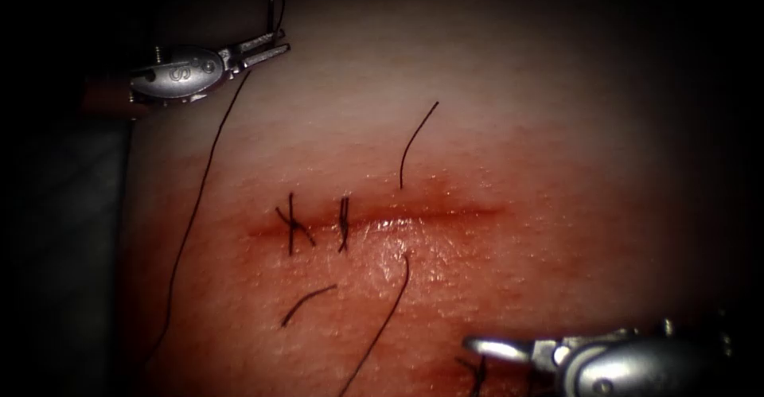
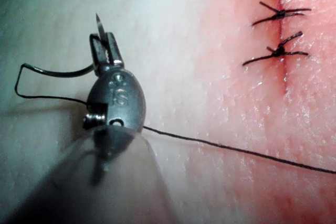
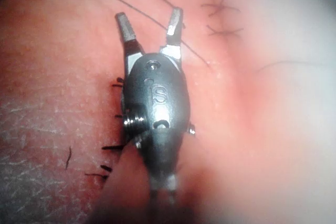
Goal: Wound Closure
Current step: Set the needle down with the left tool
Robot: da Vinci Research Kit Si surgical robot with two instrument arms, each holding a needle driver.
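The cut (image 1: 430, 216) runs across the tissue (image 1: 557, 166), with two tied stitches (image 1: 292, 223) at its left end. My left tool (image 1: 267, 48) hovers over pale tissue beyond the cut's left end, jaws shut on the needle (image 2: 98, 23) close to its point. The needle's curve (image 2: 58, 72) is free of the tissue. Thread (image 1: 195, 206) trails from it down the left side. More thread (image 1: 404, 263) crosses the cut at mid-length, its short tail (image 1: 418, 130) on the far side. My right tool (image 3: 149, 20) is open near the front edge, holding nothing, with thread (image 3: 157, 23) lying under its jaws.
A loose cut end of thread (image 1: 306, 301) lies on the near side of the cut. Short dark thread ends (image 3: 110, 148) stick out beside the right tool's wrist. Red fluid (image 1: 390, 223) glistens along the cut. The tissue's left edge (image 1: 127, 206) drops into darkness.
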